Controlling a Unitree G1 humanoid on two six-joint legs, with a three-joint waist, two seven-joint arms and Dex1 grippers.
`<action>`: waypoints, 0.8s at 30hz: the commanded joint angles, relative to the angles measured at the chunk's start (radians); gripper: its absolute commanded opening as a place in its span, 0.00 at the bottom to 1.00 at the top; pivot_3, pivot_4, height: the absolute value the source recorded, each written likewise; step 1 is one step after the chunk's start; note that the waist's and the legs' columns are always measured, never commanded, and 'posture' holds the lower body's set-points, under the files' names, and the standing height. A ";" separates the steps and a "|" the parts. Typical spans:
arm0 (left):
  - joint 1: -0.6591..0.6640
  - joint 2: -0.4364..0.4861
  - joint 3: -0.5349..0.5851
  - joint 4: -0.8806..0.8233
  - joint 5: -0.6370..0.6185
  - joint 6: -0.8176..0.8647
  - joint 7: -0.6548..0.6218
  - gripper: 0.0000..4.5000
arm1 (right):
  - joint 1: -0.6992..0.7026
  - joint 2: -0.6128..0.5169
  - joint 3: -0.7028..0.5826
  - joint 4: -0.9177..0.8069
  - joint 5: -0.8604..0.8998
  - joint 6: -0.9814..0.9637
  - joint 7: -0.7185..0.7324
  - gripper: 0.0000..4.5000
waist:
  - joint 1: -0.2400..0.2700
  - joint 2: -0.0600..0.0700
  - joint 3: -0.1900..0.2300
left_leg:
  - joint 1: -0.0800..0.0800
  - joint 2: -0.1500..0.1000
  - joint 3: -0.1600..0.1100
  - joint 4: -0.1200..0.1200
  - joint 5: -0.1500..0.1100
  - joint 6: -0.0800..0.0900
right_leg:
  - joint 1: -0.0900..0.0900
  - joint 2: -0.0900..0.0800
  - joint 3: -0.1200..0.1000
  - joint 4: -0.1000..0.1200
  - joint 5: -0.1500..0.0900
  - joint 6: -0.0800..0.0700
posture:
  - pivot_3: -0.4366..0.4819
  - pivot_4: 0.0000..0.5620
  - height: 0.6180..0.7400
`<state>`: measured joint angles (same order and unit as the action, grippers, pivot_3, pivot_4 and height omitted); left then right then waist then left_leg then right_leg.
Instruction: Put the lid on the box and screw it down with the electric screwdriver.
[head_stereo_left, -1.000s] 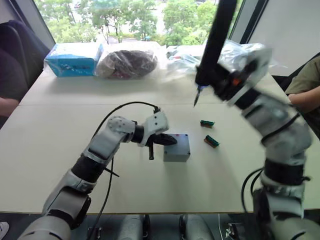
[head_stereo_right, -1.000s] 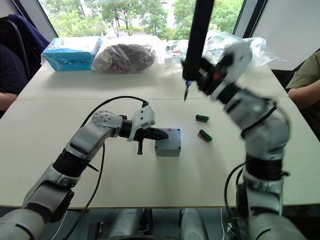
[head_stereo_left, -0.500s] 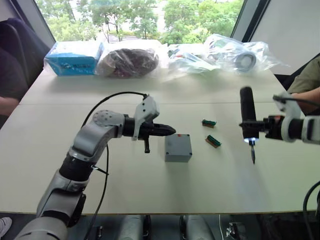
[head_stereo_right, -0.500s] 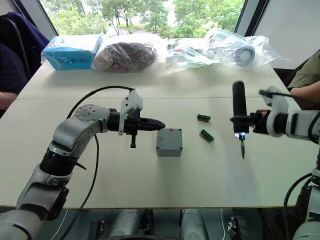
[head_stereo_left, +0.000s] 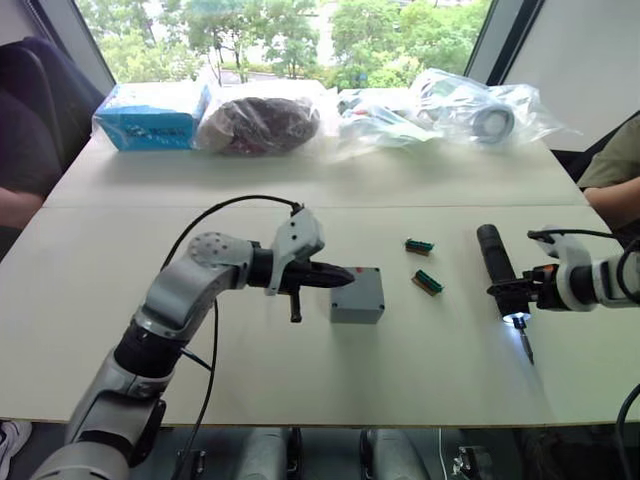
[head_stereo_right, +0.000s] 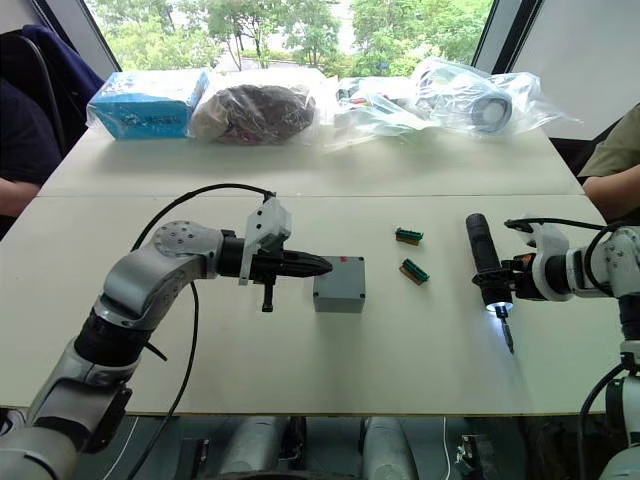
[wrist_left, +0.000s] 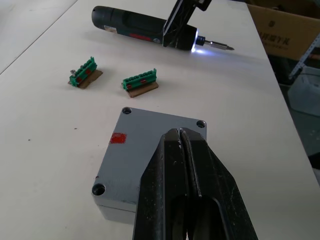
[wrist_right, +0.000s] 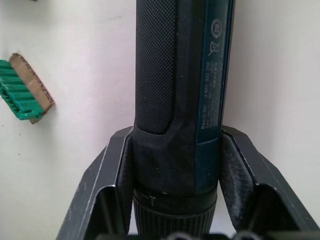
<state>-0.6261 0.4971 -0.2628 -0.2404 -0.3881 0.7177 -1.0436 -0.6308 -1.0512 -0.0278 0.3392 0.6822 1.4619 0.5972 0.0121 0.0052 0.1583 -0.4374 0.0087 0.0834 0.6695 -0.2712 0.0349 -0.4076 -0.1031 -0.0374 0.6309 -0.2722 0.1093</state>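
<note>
Right end effector (head_stereo_right: 497, 284) is clamping the rigid, textured-grip electric screwdriver (head_stereo_right: 485, 263) near its tip; left end effector (head_stereo_left: 335, 278) is hovering closed.

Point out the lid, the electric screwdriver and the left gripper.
lid (wrist_left: 145, 150), left wrist view, flat top face.
electric screwdriver (head_stereo_right: 481, 255), right eye view, dark barrel.
left gripper (wrist_left: 181, 142), left wrist view, between fingertips.

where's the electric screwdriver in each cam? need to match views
Left eye view: electric screwdriver low over the table at the right, in the right gripper, tip light on.
Right eye view: same spot, right of the green connector pieces.
Left wrist view: far across the table, beyond the box, light on.
Right wrist view: up close, clamped between the gripper's fingers.
Shared landmark: the green connector pieces.
</note>
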 joint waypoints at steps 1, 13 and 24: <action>-0.009 0.007 0.025 -0.021 -0.016 -0.008 0.010 0.00 | -0.034 -0.024 0.001 0.006 -0.041 -0.026 0.044 0.67 | 0.000 0.000 0.000 | 0.000 0.000 0.000 0.000 0.000 0.000 | 0.000 0.000 0.000 0.000 0.000 0.000 | 0.48 0.27 1.00; -0.031 0.115 0.223 0.103 -0.080 -0.009 0.002 0.00 | -0.127 -0.072 -0.072 -0.108 -0.073 -0.146 0.162 0.99 | -0.002 0.000 0.000 | 0.000 0.000 0.000 0.000 0.003 -0.005 | 0.000 0.000 0.000 0.000 0.000 0.000 | 0.48 0.27 1.00; -0.001 0.168 0.028 0.189 0.104 -0.140 -0.030 0.00 | 0.154 0.051 -0.086 -0.769 0.088 -0.259 0.261 0.99 | 0.005 -0.006 0.000 | 0.000 0.001 -0.002 0.002 0.002 -0.004 | 0.002 0.001 -0.002 0.001 0.000 0.000 | 0.48 0.27 1.00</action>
<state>-0.6226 0.6692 -0.1897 -0.0476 -0.3298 0.6232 -1.0671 -0.5231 -1.0013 -0.1552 -0.3079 0.7949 1.2838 0.8528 0.0168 -0.0005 0.1583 -0.4378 0.0095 0.0810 0.6731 -0.2687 0.0305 -0.4051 -0.1025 -0.0396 0.6317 -0.2721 0.1095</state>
